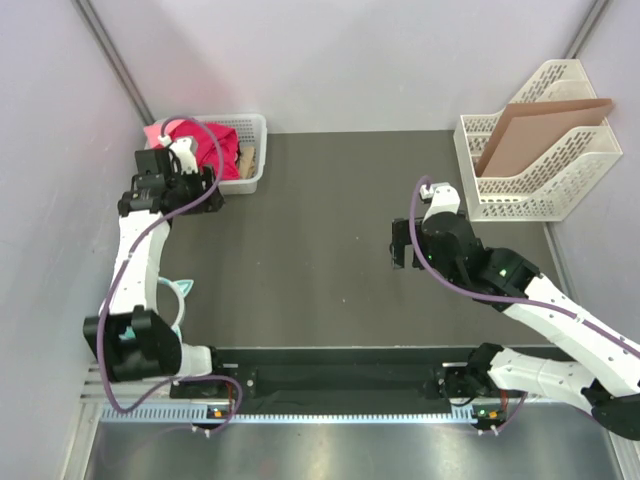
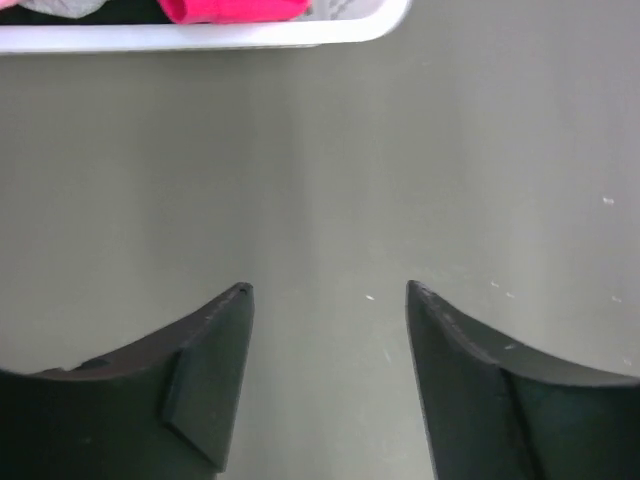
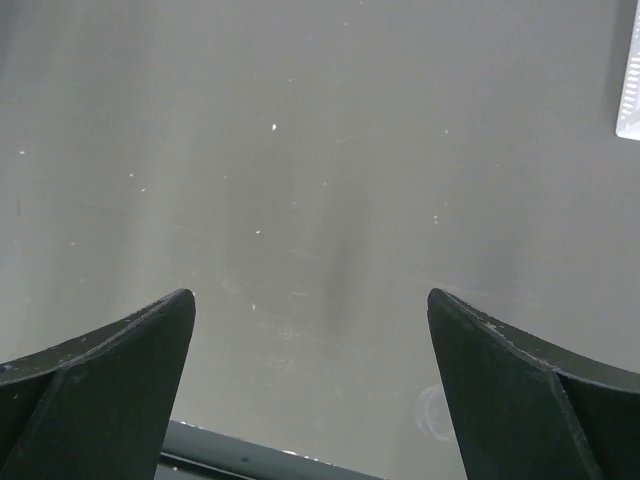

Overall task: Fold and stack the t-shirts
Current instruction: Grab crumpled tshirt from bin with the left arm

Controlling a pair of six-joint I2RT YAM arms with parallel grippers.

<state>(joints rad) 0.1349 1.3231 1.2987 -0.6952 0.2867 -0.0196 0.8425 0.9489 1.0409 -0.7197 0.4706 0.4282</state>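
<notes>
Left gripper hangs over the bare dark table mat at the far left, released: its two black fingers stand apart with nothing between them. Just beyond the fingertips, toward the far side, runs the rim of a white slotted basket, which sits in the far left corner of the mat. Both t-shirts lie bunched and unfolded inside this basket: the crimson-red t-shirt fills the middle, and the salmon-pink t-shirt spills over the basket's left edge. A purple cable of the left arm loops across the cloth. Teal cat-ear headphones lie at the near left of the table, partly hidden by the left arm. Right gripper is positioned right of centre, well apart from the basket, also released: its fingers are spread wide over the bare mat and touch nothing. At the far right stands a white file rack, with a brown cardboard sheet leaning tilted in its compartments.
</notes>
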